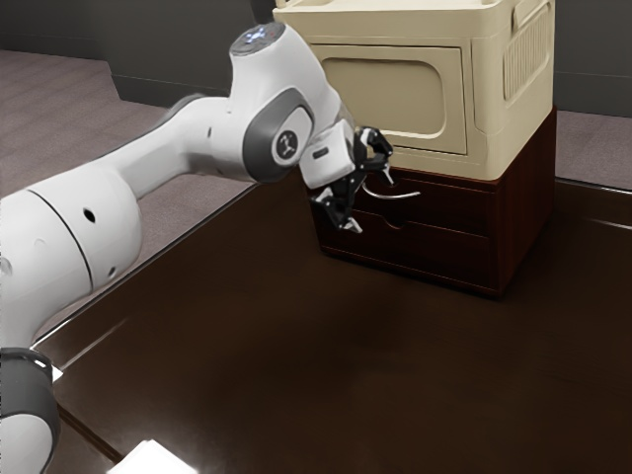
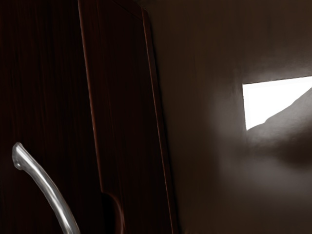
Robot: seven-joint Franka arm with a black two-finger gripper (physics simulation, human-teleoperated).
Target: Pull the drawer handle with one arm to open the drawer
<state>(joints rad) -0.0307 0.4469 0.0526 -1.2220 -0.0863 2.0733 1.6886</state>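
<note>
exterior view: white & grey robot arm [image 1: 74, 232] reaches in from the left to a dark red-brown wooden cabinet [image 1: 530, 202] w/ a cream plastic box [image 1: 395, 94] on top. black two-finger gripper [image 1: 370, 203] is at the cabinet front, fingers spread apart, nothing clamped btwn them. curved silver metal handle [image 1: 393, 196] is on the upper drawer [image 1: 449, 204], right by the gripper; wrist view has it near the hand too. drawer front looks flush, i.e. closed. progress, as judged: approach mostly done; grip or hook on handle, pull & opening all left to do. text: round logo-like mark [image 1: 286, 146] on arm, no legible wording; no brand or label readable elsewhere.
</note>
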